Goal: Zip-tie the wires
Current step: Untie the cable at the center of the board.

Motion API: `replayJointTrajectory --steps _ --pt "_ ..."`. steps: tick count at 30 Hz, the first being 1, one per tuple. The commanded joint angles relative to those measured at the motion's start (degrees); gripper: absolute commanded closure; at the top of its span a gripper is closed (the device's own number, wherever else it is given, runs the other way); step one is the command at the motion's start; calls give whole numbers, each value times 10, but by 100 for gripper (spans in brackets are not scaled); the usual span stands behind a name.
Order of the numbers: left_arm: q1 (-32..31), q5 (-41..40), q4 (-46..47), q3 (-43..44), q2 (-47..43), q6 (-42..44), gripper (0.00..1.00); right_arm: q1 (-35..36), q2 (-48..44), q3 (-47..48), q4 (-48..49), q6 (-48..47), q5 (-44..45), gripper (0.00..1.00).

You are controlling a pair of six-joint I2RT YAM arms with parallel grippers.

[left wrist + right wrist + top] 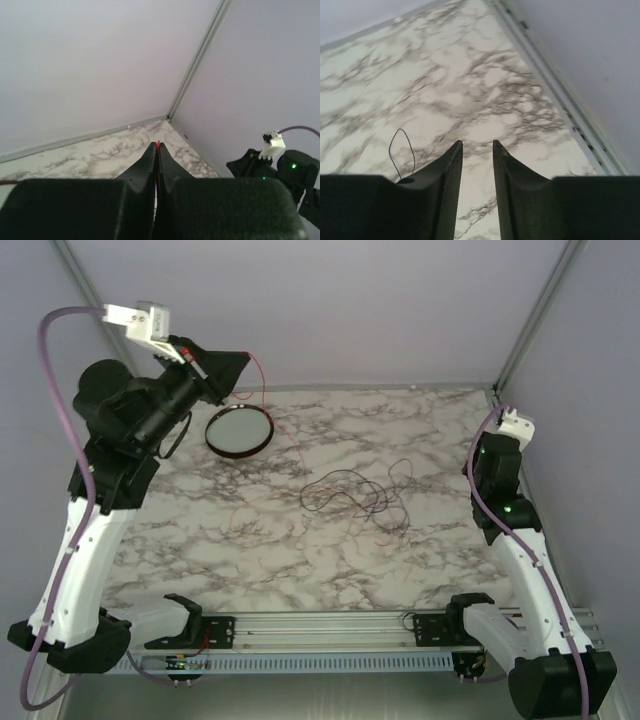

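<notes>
Below and right of my raised left pincer (pixel 157 150), clamped on what seems a red strand (pixel 158 144), the wires (pixel 355 495) sprawl left-to-right across the table (pixel 250 550); right pincer (pixel 477 145) slightly parted.

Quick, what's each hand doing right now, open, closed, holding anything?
Left hand: closed, pinching a thin dark red wire at its tips.
Right hand: open, nothing between its fingers.

Diffuse, even light, moderately bright; lilac tint on walls (pixel 350 310); faint soft shadows on marble table (pixel 300 550); top view soft, low resolution, wires (pixel 350 490) barely resolved; wrist views, dark foreground underexposed, slightly blurred
</notes>
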Motion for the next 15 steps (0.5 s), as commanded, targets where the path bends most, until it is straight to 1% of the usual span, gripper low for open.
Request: replayJointTrajectory --steps 1,3,4,6,9,13,15 --pt "3 34 2 -19 29 -11 100 -3 3 -5 37 -32 -205 62" --pt "3 39 14 -27 32 -12 100 -2 10 -20 56 -48 -330 51" --pt "3 41 17 -28 34 -13 100 0 15 -26 67 -50 -379 46" --pt "3 43 24 -29 38 -14 100 11 31 -53 90 -52 -445 38" --pt "3 47 33 -25 44 -17 100 42 73 -63 113 -47 -483 32" --pt "3 55 42 -19 53 -22 100 114 132 -52 128 -57 -485 20" --pt "3 56 42 -15 55 -23 100 150 163 -46 137 -59 -485 16"
